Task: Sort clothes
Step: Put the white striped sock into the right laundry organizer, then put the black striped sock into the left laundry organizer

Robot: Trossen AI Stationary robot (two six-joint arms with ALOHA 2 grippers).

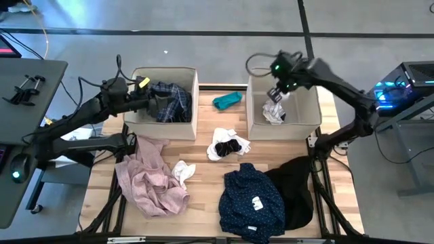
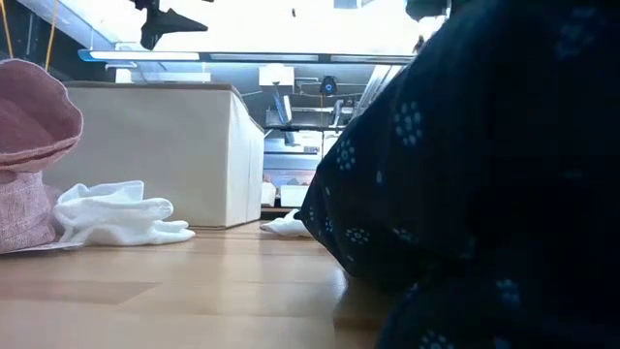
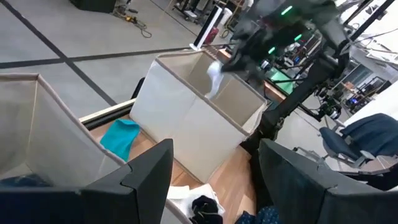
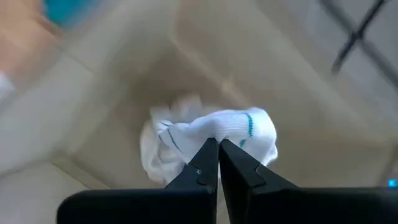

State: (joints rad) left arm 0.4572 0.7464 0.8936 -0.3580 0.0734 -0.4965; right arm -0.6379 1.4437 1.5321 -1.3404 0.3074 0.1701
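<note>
High view first, from the left edge across: the left arm reaches over the left beige box [image 1: 193,102], where the blue plaid shirt [image 1: 169,100] lies inside, and the left gripper [image 1: 154,102] hangs just above that shirt; the left wrist view shows its two dark fingers [image 3: 149,168] spread apart with nothing between them. On the table in front of that box the pale pink shirt [image 1: 146,177] lies crumpled, with a white sock [image 1: 183,171] touching its right edge. Between the two boxes, at the far side of the table, lies the teal piece [image 1: 226,100], and nearer the middle sits a small heap of white and black socks [image 1: 227,144]. Toward the near edge the navy dotted shirt [image 1: 252,200] lies with its white label up, and the black garment [image 1: 298,190] lies against its right side. The right beige box [image 1: 308,112] stands further right, and the right gripper [image 1: 277,95] is over its opening; in the right wrist view its fingers are pressed together, pinching a white sock with a teal stripe [image 4: 239,129] above the box's floor, with more white fabric beneath it.
</note>
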